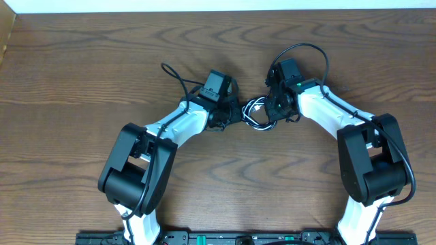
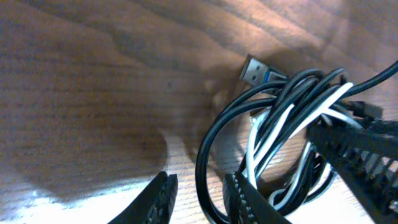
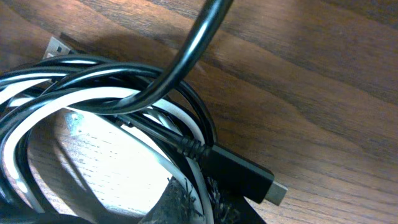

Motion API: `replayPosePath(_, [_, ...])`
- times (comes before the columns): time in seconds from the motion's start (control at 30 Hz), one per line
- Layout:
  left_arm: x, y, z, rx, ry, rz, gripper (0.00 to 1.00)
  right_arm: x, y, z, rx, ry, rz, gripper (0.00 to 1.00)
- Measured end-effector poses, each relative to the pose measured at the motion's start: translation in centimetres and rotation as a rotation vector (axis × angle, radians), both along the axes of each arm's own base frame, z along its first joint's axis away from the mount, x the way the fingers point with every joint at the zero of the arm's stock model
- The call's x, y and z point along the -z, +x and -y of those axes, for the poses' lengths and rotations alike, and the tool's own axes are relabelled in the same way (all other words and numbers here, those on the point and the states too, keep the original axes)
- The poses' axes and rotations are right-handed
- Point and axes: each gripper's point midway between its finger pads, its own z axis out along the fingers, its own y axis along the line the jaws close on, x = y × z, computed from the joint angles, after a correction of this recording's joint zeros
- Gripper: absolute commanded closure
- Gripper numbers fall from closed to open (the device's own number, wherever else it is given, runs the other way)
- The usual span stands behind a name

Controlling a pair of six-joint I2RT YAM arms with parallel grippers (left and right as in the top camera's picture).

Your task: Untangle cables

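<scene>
The cables point(image 1: 256, 113) lie in one tangled coil on the wooden table between my two grippers. My left gripper point(image 2: 199, 182) stands open at the coil's left side. A black cable loop point(image 2: 207, 149) runs between its fingers point(image 2: 249, 202) without being pinched. A white cable point(image 2: 281, 123) weaves through the black ones, and a silver USB plug point(image 2: 255, 70) sticks out behind. My right gripper point(image 3: 198, 190) is shut on the white cable point(image 3: 200, 163), right beside a black plug point(image 3: 239, 174). In the overhead view, the left gripper point(image 1: 236, 113) and right gripper point(image 1: 271, 114) nearly meet.
Thicker black cords point(image 1: 310, 49) loop from the arms' own wrists above the coil. The right gripper's toothed finger point(image 2: 360, 149) crosses the right side of the left wrist view. Bare wooden table point(image 1: 82, 75) surrounds the coil. A white strip runs along the far edge.
</scene>
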Motion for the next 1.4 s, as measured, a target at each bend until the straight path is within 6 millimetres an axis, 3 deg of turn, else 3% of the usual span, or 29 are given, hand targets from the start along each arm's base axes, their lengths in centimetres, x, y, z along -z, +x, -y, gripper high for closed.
replayPosePath(0.13, [0.5, -1.1, -1.5, -0.011, 0.051, -0.084, 0.7, 0.0, -0.3, -0.5, -0.014, 0.026, -0.012, 0.95])
replayPosePath(0.27, [-0.8, -0.5, -2.5, -0.003, 0.083, -0.109, 0.67, 0.0, -0.4, -0.8, -0.019, 0.034, -0.016, 0.95])
replayPosePath(0.37, [-2.2, 0.8, -1.9, 0.019, 0.073, -0.059, 0.66, 0.0, -0.4, -0.8, -0.019, 0.036, -0.016, 0.95])
replayPosePath(0.63, [-2.5, 0.6, -0.7, 0.064, 0.072, -0.028, 0.64, 0.0, -0.4, -0.8, -0.02, 0.036, -0.016, 0.94])
replayPosePath(0.8, [-1.9, 0.7, -0.9, 0.058, 0.091, -0.032, 0.64, 0.0, -0.4, -0.8, -0.02, 0.036, -0.016, 0.94])
replayPosePath(0.97, [1.0, -0.1, -0.8, 0.071, 0.124, -0.093, 0.64, 0.0, -0.4, -0.8, -0.02, 0.036, -0.016, 0.94])
replayPosePath(1.17, [1.1, -0.3, -1.0, 0.076, 0.144, -0.099, 0.64, 0.0, -0.4, -0.8, -0.02, 0.035, -0.016, 0.94])
replayPosePath(1.2, [1.1, -0.4, -1.2, 0.079, 0.155, -0.105, 0.64, -0.1, -0.4, -0.8, -0.02, 0.035, -0.015, 0.93])
replayPosePath(1.4, [1.3, -1.3, -2.2, 0.094, 0.211, -0.137, 0.64, -0.2, -0.1, -1.0, -0.036, 0.04, 0.0, 0.62])
